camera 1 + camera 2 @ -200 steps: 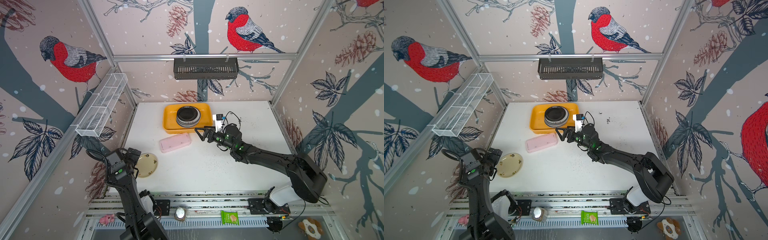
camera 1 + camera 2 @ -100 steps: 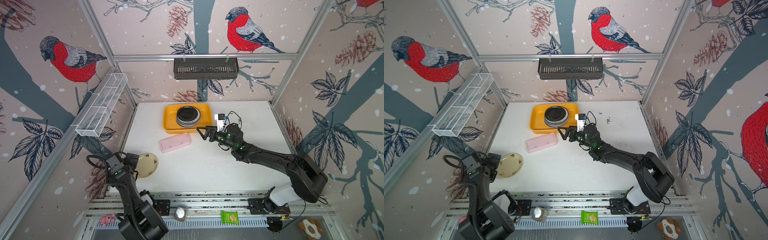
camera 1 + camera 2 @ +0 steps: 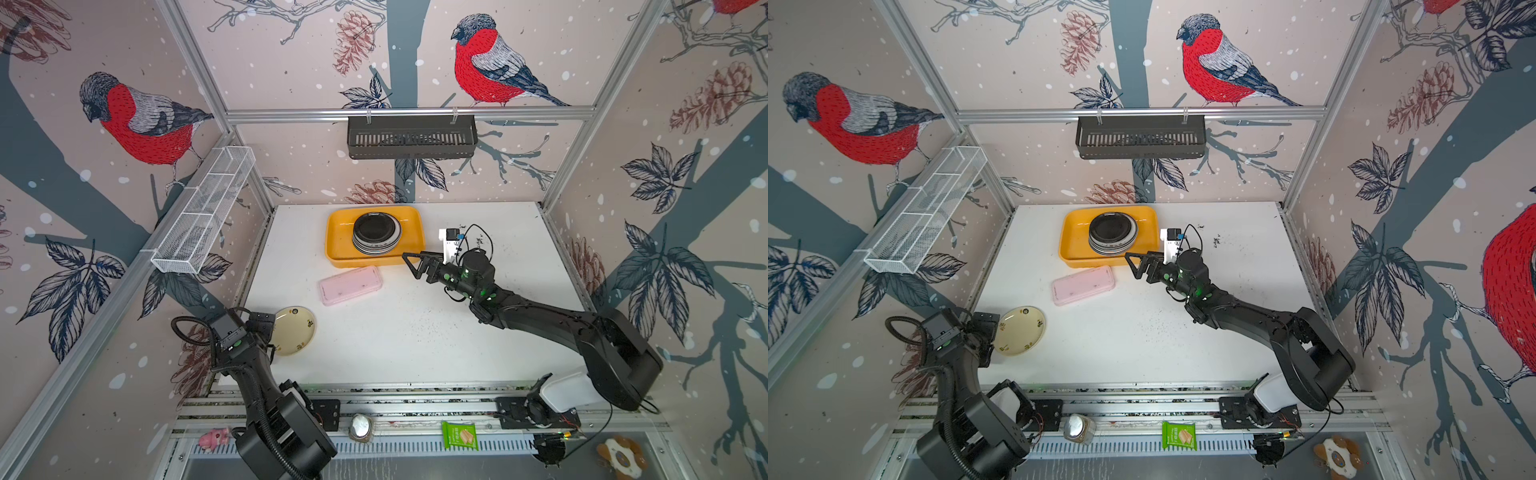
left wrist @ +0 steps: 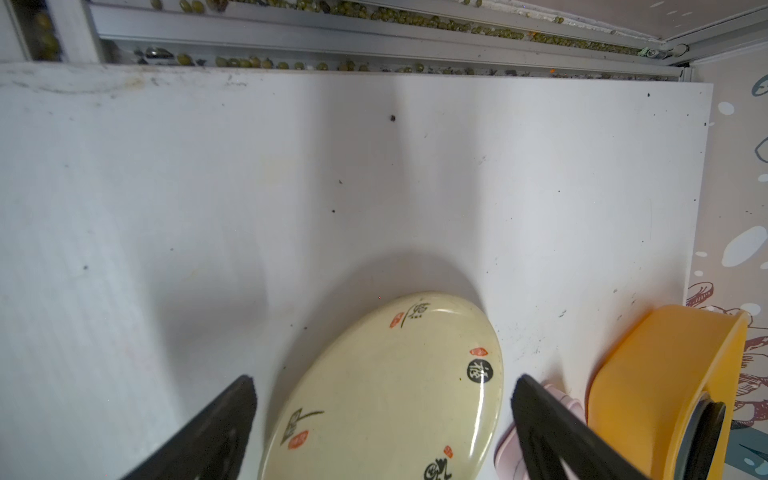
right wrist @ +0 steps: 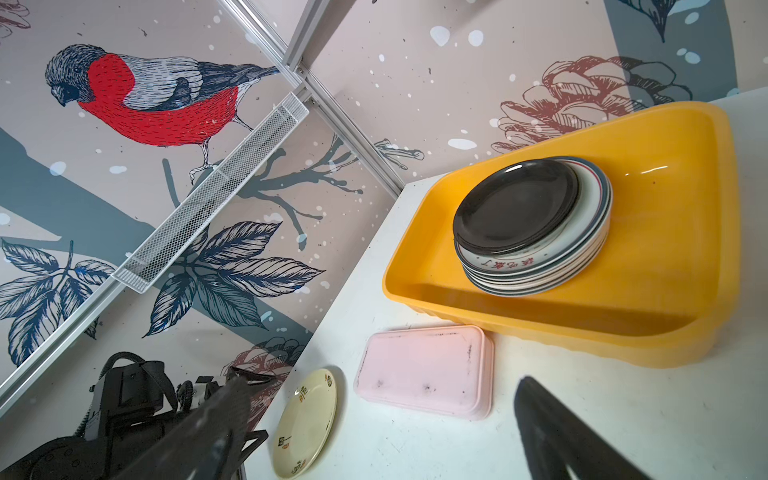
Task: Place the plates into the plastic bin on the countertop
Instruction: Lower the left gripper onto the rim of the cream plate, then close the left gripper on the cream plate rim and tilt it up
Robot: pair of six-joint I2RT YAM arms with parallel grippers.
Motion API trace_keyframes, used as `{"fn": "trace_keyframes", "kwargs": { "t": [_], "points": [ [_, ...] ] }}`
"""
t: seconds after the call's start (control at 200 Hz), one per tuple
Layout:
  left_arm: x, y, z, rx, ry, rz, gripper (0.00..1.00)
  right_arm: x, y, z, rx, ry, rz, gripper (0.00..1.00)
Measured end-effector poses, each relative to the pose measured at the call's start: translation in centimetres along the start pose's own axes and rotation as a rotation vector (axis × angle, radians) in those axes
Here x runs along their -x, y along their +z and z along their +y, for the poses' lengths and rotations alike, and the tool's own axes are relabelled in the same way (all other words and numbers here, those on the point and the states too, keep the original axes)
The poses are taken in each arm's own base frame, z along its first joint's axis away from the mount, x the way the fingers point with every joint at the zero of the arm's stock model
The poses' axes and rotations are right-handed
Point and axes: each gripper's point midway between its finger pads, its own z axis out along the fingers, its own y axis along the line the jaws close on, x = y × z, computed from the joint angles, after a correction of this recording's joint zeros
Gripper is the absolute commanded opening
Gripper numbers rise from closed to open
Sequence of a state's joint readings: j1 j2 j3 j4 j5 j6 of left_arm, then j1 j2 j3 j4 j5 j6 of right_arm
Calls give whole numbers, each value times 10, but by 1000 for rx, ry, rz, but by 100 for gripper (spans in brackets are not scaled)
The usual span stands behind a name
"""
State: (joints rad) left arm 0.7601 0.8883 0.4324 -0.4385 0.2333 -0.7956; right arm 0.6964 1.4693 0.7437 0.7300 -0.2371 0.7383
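The yellow plastic bin [image 3: 337, 246] [image 3: 1072, 243] [image 5: 648, 266] stands at the back of the white countertop [image 3: 395, 340]. In it is a stack of several plates [image 3: 376, 233] [image 5: 536, 232] with a black one on top. A cream plate [image 3: 294, 330] [image 3: 1020, 331] [image 4: 386, 395] [image 5: 305, 424] lies flat near the front left corner. My left gripper [image 3: 266, 332] [image 4: 384, 380] is open at the plate's left rim, a finger on each side of it, no contact seen. My right gripper [image 3: 411, 266] [image 5: 382, 382] hangs open and empty beside the bin's front right corner.
A flat pink box [image 3: 350, 284] [image 5: 426, 370] lies just in front of the bin, between it and the cream plate. A black slotted rack [image 3: 411, 137] hangs on the back wall and a white wire basket [image 3: 203, 212] on the left wall. Aluminium rails edge the table.
The left gripper has come down toward the cream plate's left rim. The right gripper has drawn slightly to the right, away from the bin. Neither plate nor bin has moved.
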Motion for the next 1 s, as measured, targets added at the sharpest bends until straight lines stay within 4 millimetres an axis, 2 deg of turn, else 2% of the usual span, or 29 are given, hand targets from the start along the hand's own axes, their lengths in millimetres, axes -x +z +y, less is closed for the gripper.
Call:
{"fn": "trace_keyframes", "kwargs": {
  "t": [0.12, 0.305, 0.56, 0.796, 0.996],
  "points": [
    [-5, 1, 2, -7, -2, 15, 96, -2, -3, -4, 0, 20, -7, 99],
    [-30, 12, 14, -3, -39, 117, 96, -1, -7, -7, -5, 24, -14, 100],
    [-43, 14, 4, -77, -43, 161, 96, 2, -19, -11, -7, 39, -45, 100],
    [-71, 22, -25, -167, 14, 258, 96, 5, -27, -16, -24, 45, -66, 100],
    [-83, 29, -43, -215, 12, 311, 96, 7, -36, -20, -47, 64, -95, 100]
  ]
}}
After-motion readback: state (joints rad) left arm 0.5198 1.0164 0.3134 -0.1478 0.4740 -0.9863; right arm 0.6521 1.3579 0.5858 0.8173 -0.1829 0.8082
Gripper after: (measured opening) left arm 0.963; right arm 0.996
